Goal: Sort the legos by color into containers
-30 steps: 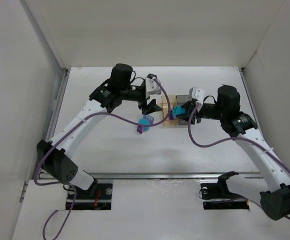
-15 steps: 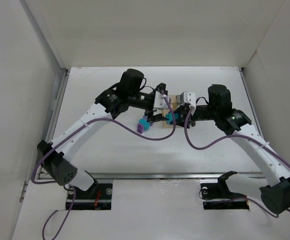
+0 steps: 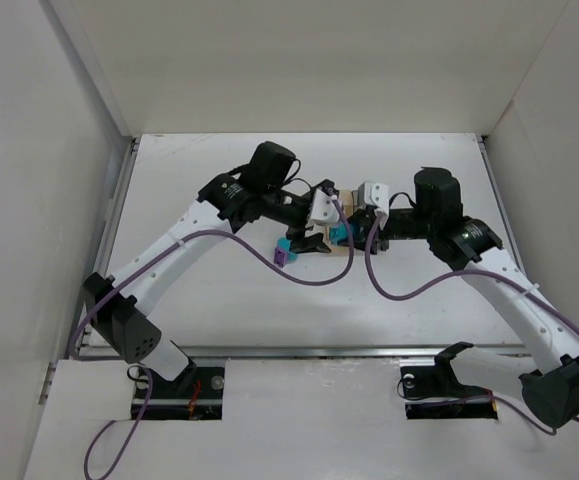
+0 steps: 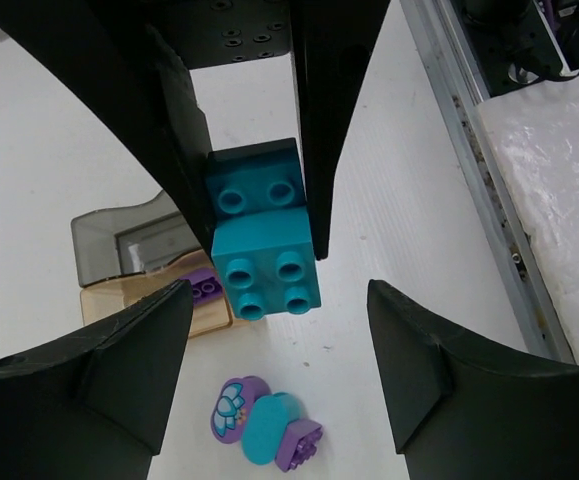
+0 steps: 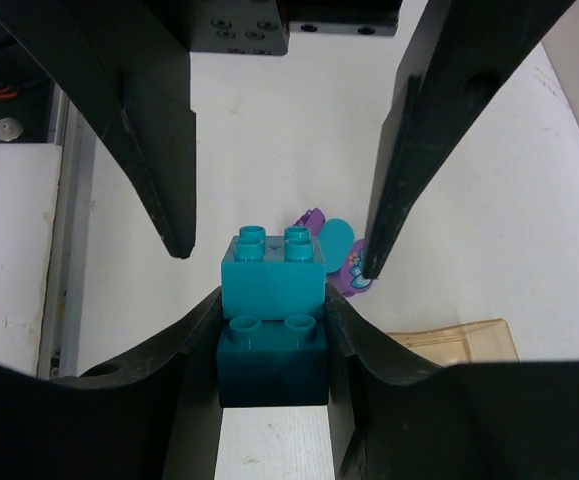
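top view
- left gripper (image 3: 314, 238): fingers apart, near the middle of the table (image 3: 419, 300), nose to nose with the right gripper (image 3: 347, 230)
- right gripper: clamped on the teal bricks (image 3: 338, 234), held above the table
- loose piece (image 3: 284, 251): purple and teal, lying on the table just beside the left gripper, on its near-edge side

left wrist view
- teal bricks: 2 stacked; dark one pinched between the right gripper's fingers, lighter one sticking out past their tips
- left fingers (image 4: 99, 370): spread wide, 1 on each side of the bricks, touching neither
- grey bin (image 4: 119, 235): on the table, touching the amber bin (image 4: 134, 300) side by side
- purple brick (image 4: 204, 288): inside the amber bin
- loose piece: on bare table near the amber bin, outside both bins

right wrist view
- right fingers (image 5: 189, 340): pressed on both sides of the dark brick
- lighter brick: seated on the dark one, 4 studs showing
- left fingers: 1 on each side of the lighter brick, gap on both sides
- amber bin: only 1 corner in frame
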Controlling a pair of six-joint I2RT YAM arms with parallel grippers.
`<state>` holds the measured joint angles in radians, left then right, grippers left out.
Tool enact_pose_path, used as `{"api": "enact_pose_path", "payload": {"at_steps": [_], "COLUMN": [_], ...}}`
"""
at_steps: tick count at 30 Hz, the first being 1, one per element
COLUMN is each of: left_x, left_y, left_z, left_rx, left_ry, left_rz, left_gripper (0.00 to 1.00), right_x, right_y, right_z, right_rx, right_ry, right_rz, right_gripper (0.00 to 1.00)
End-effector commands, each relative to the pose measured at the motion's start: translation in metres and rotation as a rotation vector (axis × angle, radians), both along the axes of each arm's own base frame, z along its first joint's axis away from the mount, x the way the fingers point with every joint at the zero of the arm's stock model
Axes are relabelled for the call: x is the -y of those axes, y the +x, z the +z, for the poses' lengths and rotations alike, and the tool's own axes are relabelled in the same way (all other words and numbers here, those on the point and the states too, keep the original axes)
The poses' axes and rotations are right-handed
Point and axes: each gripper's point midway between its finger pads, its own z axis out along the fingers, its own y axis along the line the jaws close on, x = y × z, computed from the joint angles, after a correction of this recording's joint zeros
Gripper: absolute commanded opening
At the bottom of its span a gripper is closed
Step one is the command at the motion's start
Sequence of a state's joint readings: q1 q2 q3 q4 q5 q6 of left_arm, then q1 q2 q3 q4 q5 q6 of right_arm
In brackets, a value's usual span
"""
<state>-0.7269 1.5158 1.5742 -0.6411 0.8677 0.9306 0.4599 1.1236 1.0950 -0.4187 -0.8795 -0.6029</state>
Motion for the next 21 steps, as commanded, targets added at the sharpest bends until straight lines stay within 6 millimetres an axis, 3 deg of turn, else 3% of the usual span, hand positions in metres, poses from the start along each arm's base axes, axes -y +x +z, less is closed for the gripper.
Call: {"api": "enact_pose_path", "payload": {"at_steps": [1, 8, 12, 21], "left_x": [0.008, 0.017, 0.017, -0.001], "left_y": [-0.011, 0.003, 0.004, 0.007], "left_z": [0.017, 0.023, 0.022, 0.026], "left_rx": [-0.028, -0.08, -0.076, -0.029], "left_ry": [-0.032, -0.046, -0.042, -0.035], "left_rz": [-0.043, 0.034, 0.042, 0.038], "left_gripper": [0.67, 0.5, 0.48, 0.56], "right_x": [-0.006, -0.01, -0.009, -0.007], "right_y": [0.004, -0.002, 0.003, 0.006], "right_z": [0.029, 0.034, 0.03, 0.026], "right_rx": [0.082, 0.077, 0.072, 0.061], "right_ry": [0.04, 0.054, 0.043, 0.024], "right_rz": [0.011, 0.039, 0.021, -0.008], "right_gripper": [0.0, 0.0, 0.0, 0.0]}}
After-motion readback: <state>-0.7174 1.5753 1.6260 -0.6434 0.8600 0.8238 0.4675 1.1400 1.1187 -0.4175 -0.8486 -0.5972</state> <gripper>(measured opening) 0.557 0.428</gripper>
